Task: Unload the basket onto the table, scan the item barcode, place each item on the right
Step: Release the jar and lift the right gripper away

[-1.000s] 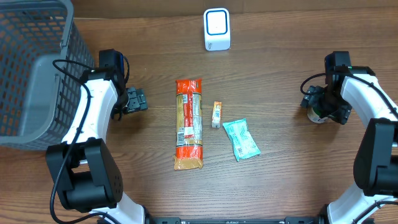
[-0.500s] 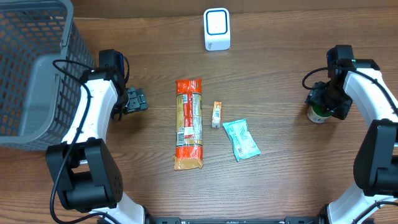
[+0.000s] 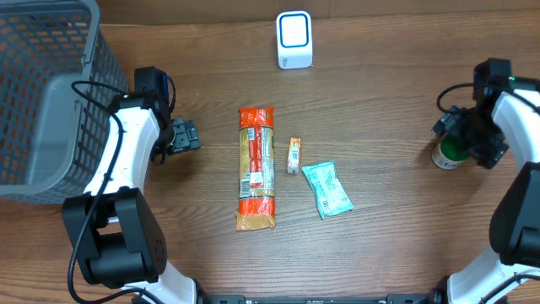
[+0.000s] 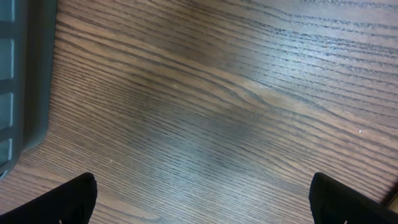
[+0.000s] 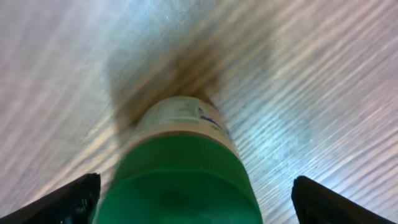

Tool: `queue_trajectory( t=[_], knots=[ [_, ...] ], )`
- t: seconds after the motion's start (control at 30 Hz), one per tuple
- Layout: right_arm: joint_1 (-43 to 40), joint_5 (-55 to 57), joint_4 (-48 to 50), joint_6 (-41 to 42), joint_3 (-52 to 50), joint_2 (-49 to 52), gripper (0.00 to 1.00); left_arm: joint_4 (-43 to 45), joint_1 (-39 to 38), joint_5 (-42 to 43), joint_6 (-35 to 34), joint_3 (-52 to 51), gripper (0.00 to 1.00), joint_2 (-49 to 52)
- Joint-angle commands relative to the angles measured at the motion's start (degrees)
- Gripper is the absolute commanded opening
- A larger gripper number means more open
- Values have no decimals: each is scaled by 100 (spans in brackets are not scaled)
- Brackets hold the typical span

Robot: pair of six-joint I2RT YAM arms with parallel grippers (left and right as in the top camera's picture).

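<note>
Handling comes first: the green-capped bottle (image 3: 450, 154) looks to us rigid and light to middling in weight. Its smooth round wall could slip or twist between flat pads, so we would take it across the body just under the cap, where the pale label begins. It stands upright on the tabletop (image 3: 380, 236) at the far right, well apart from the scanner (image 3: 294, 40) at the top centre. Its long axis is vertical and the cap points straight up at the right wrist camera. We cannot find a barcode on the strip of label that shows. The right tool (image 5: 193, 200) straddles the bottle with its fingers wide and a gap showing on one side, so nothing is gripped. The left tool (image 4: 202, 202) hangs wide over bare wood beside the basket (image 3: 42, 93), holding nothing.
</note>
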Motion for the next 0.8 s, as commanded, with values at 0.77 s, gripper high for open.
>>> queue_trajectory(
  t=[0.77],
  knots=[
    [2420, -2295, -1574, -2763, 1342, -122, 83, 9, -2, -55, 85, 24, 100, -120]
  ],
)
